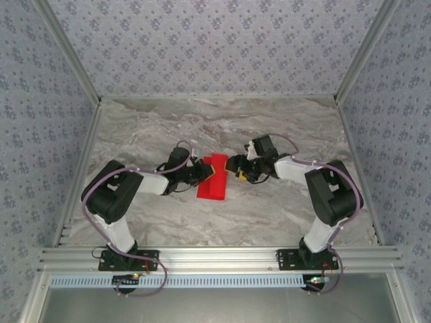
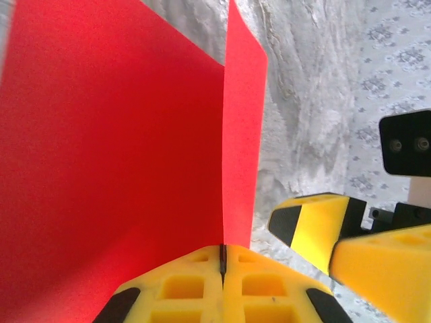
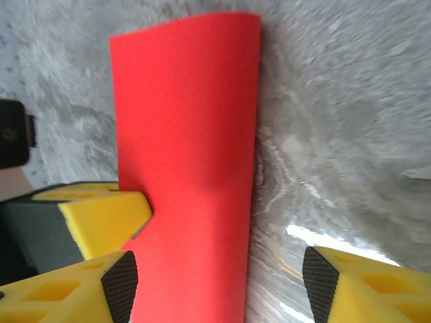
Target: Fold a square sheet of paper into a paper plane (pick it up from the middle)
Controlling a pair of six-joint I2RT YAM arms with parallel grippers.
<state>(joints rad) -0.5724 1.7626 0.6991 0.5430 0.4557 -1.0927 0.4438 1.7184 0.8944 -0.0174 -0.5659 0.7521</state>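
**A:** Where is the sheet?

**B:** The red sheet is about the middle of the table, well away from all four edges. Its long side runs from near to far and leans a little to the right at the far end.

**A:** Is it lying flat?

**B:** No. The left wrist view shows a folded-over flap, seen as a narrow strip, standing in front of the broad panel beneath. In the right wrist view it is a long red band with a slightly curved far edge.

**A:** Who has hold of it?

**B:** The left gripper. Its yellow fingers are pressed together and the flap's free edge runs straight into the seam between them, so it is clamped on the sheet.

**A:** And the other one?

**B:** The right gripper has its jaws spread apart, pinching nothing. In its own view the sheet runs up between the fingers, close to one black pad, while the other finger is out over bare marble. From above, it faces the left gripper across the sheet, their tips near each other.

**A:** What is around them?

**B:** The table is grey veined marble. Walls papered with small flowers stand on three sides. A metal rail runs along the near edge and carries both arm bases.
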